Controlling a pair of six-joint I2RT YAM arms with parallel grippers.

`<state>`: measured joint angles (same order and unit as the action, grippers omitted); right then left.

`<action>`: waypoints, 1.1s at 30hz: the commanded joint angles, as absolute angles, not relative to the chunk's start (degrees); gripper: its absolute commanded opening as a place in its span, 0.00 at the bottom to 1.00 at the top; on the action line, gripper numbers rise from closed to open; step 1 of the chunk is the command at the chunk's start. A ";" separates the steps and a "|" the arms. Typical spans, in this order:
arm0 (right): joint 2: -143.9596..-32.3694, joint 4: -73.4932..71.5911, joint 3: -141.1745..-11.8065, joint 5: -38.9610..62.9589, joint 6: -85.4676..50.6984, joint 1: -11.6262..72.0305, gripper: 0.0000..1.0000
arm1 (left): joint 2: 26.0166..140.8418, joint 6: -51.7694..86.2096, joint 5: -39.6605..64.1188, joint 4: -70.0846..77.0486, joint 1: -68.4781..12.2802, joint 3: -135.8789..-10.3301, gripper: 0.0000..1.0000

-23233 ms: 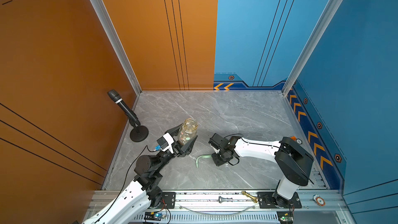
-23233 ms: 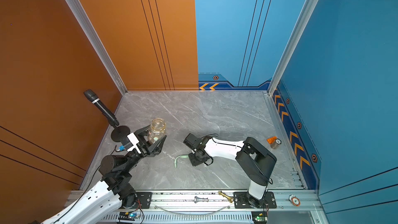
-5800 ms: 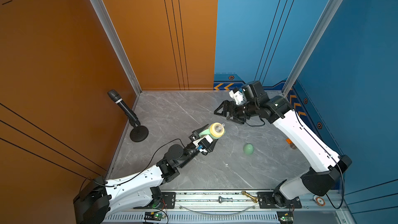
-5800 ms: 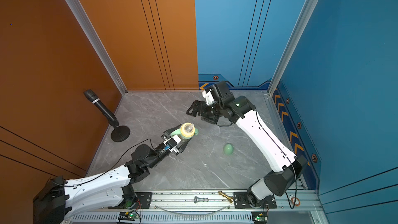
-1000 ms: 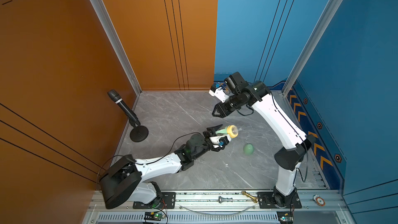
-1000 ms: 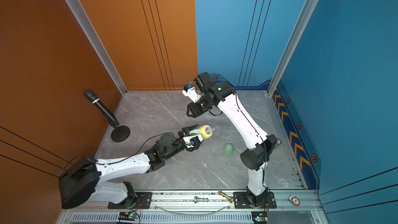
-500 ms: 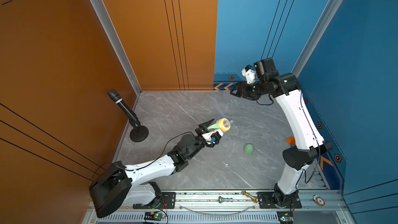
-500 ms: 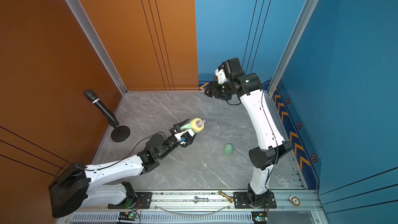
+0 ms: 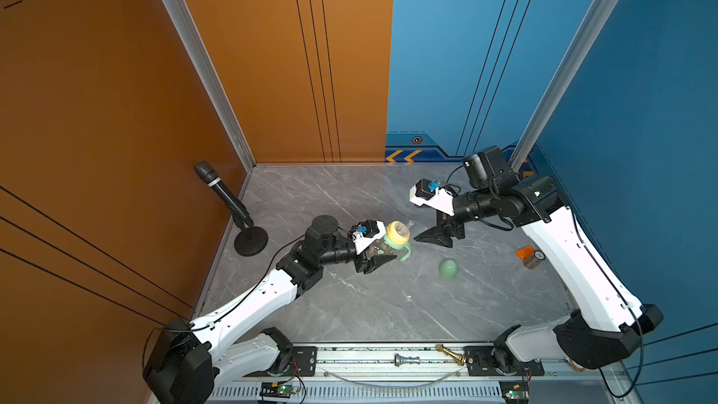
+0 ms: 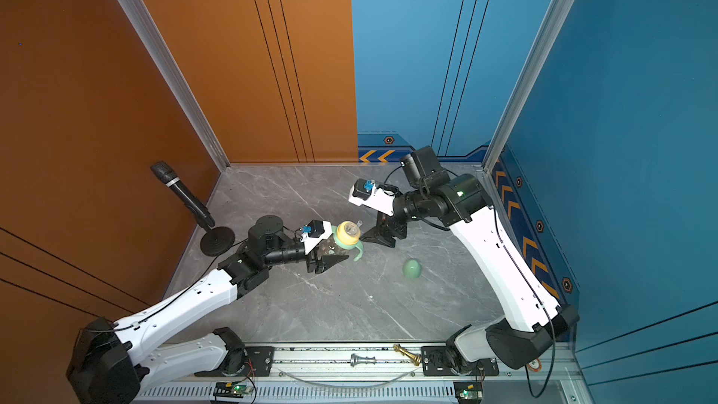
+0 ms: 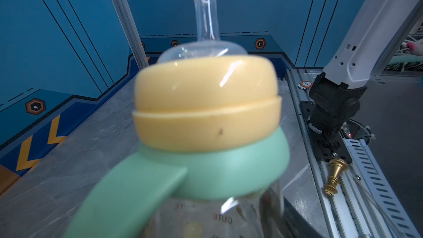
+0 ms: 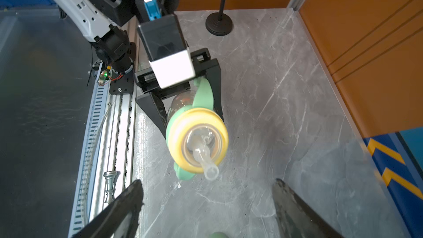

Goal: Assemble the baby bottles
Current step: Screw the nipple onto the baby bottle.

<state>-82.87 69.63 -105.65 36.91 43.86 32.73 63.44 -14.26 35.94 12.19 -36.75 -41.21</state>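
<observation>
My left gripper [image 9: 381, 255] is shut on the baby bottle [image 9: 391, 242] by its clear body [image 11: 217, 218], holding it off the table, tilted towards the right arm. The bottle carries the mint-green handled ring [image 11: 206, 172], yellow collar [image 12: 197, 138] and clear teat [image 11: 205, 8]. My right gripper [image 12: 207, 187] faces the teat a short way off, its jaws wide open and empty; in both top views it [image 10: 382, 237] hangs just right of the bottle. The mint dome cap [image 9: 448, 268] lies alone on the table below it.
A microphone on a round stand [image 9: 250, 242] is at the left wall. A small orange-topped item [image 9: 526, 256] lies by the right wall. Silver [image 9: 406, 359] and gold [image 9: 450, 353] chess pieces rest on the front rail. Walls close three sides.
The right arm has risen from low near the table to face the teat, and its jaws have opened wide. The left arm shifted the held bottle slightly.
</observation>
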 commanded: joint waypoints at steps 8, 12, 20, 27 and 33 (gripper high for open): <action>-90.47 77.44 -110.65 34.85 51.17 37.96 0.87 | 62.95 -14.60 39.29 10.76 -36.74 -43.30 0.06; -92.39 78.02 -111.43 34.69 50.56 38.14 0.84 | 62.75 -15.85 37.96 10.98 -37.37 -43.01 0.06; -92.72 77.98 -112.18 33.86 48.87 38.75 0.59 | 62.14 -17.74 34.52 11.64 -37.79 -42.05 0.06; -94.31 75.46 -111.85 32.27 39.48 39.81 0.37 | 61.26 -22.07 17.46 19.89 -42.14 -38.36 0.05; -102.55 73.32 -119.36 18.03 4.06 41.40 0.28 | 63.85 -30.72 -4.17 36.10 -49.45 -33.66 0.04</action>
